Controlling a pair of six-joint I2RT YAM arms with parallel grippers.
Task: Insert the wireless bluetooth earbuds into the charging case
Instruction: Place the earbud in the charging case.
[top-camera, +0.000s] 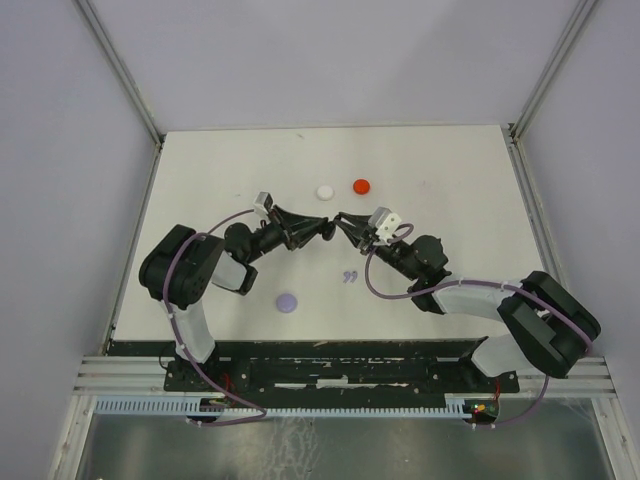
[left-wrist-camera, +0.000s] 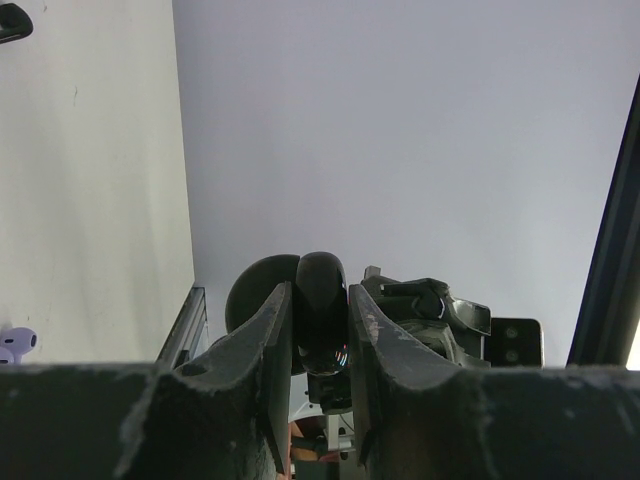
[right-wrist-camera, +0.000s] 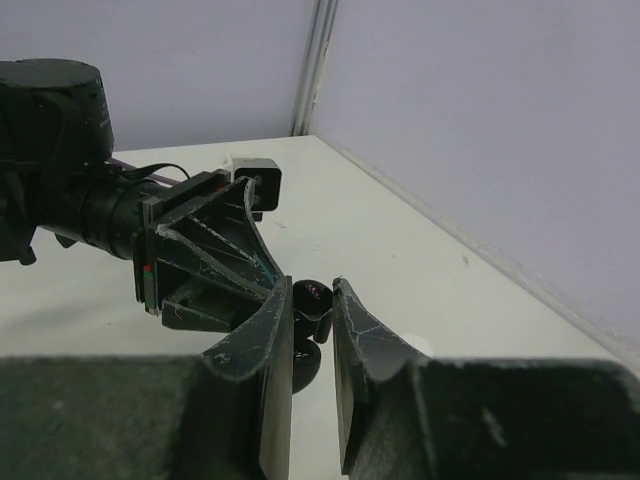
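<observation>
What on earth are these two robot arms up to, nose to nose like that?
The left hand is clamped on a black charging case. The right hand is shut and meets it tip to tip. Whether it pinches an earbud is unclear. A lavender earbud pair lies loose on the table, along with a white disc, a red disc and a lavender disc.

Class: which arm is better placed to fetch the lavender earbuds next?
Probably right: the lavender earbuds lie beside the right arm, while the left gripper is shut on the black case.
</observation>
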